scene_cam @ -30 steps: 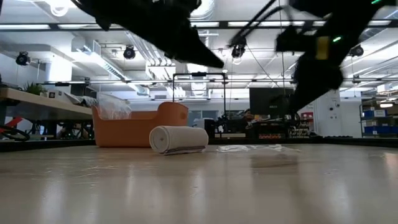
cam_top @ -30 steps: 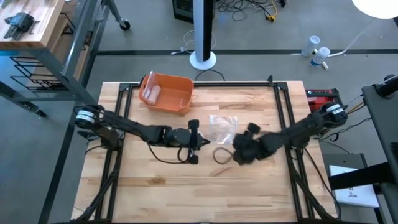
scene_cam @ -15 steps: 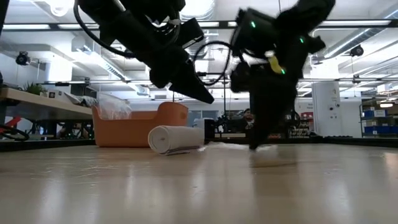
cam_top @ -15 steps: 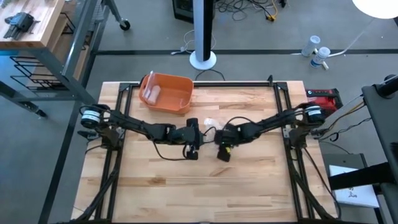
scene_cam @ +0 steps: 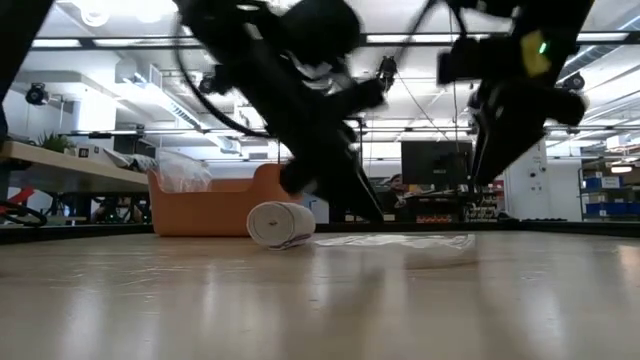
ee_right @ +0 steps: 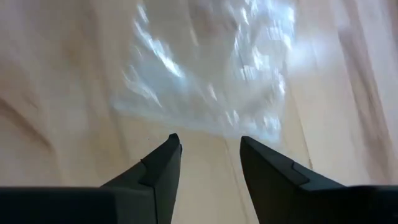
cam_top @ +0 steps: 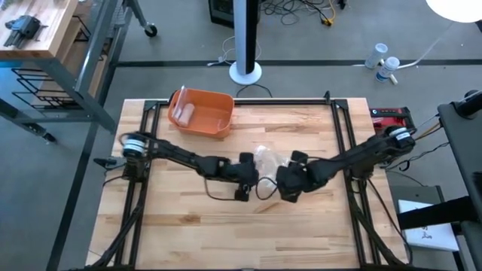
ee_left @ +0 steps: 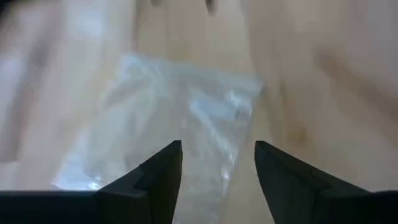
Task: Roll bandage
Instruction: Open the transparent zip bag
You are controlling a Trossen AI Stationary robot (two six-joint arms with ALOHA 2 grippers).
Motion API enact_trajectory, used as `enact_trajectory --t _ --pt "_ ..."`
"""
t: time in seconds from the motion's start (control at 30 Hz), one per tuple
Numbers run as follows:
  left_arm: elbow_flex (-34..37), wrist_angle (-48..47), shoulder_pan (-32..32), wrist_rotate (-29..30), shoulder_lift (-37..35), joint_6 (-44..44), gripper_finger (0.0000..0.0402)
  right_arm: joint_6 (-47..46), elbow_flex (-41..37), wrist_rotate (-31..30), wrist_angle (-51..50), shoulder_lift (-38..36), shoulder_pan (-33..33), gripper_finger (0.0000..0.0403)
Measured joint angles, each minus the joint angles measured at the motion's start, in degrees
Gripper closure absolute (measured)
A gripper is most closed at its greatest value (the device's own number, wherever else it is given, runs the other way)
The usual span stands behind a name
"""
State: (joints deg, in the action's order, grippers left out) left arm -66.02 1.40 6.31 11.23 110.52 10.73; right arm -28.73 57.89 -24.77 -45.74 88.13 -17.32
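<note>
Orange bin (cam_top: 203, 113) sits at the table's (cam_top: 188, 226) far-left part; in the low view it shows behind and to the left of the rolled bandage (scene_cam: 281, 224). Bandage roll lies on its side on the tabletop, loose end tucked under, just left of the left arm's dark mass in that view. In the high view I can't pick the roll out; it's prob hidden under the arms.

Left gripper (cam_top: 247, 183) reaches in from the left edge to mid-table, tip just left of the clear plastic bag (cam_top: 269, 159). Left wrist view: its fingers (ee_left: 155, 177) stand apart w/ a clear gap, nothing between them, bag (ee_left: 180, 140) spread on the wood right ahead.

A thin dark cable loops above the wood between the two gripper tips, near side of the bag.

Right gripper (cam_top: 289, 186) comes in from the right edge, tip just right of the bag and close to the left gripper, not touching as far as I can tell. Right wrist view: fingers (ee_right: 158, 171) also parted, empty, crinkled bag (ee_right: 211, 68) flat on the table just past them.

Red box (cam_top: 392, 115) sits off the table's far-right corner.
</note>
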Motion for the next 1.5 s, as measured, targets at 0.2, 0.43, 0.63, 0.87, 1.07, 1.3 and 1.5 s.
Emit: enact_trajectory --t 0.2,0.43,0.63,0.87,1.07,1.3,1.5 --pt "-14.9 -17.6 -0.3 5.8 11.1 4.2 0.0213 -0.9 -6.6 -0.7 4.2 1.0 3.7 0.0248" --pt "-19.6 -18.4 -0.7 6.8 16.7 5.5 0.0205 4.8 -9.4 4.0 15.6 3.5 8.2 0.0247" --pt "-16.6 -18.5 -0.9 7.9 15.2 5.8 0.0243 7.0 -9.4 7.9 19.8 7.9 11.4 0.0243" --pt "-8.8 -21.7 0.6 7.9 4.6 5.3 0.0269 9.0 -9.5 14.5 32.8 8.0 11.2 0.0245" --pt "5.0 -4.9 1.2 3.5 -7.3 4.4 0.0239 11.2 -9.0 17.1 35.0 2.6 9.0 0.0252" --pt "13.2 7.8 1.3 -1.8 -10.0 0.7 0.0186 11.4 -9.1 8.9 23.3 -3.6 9.4 0.0239" --pt "12.2 7.8 1.2 -1.8 -8.9 0.2 0.0158 14.8 -9.0 9.8 22.5 -5.5 10.0 0.0227"
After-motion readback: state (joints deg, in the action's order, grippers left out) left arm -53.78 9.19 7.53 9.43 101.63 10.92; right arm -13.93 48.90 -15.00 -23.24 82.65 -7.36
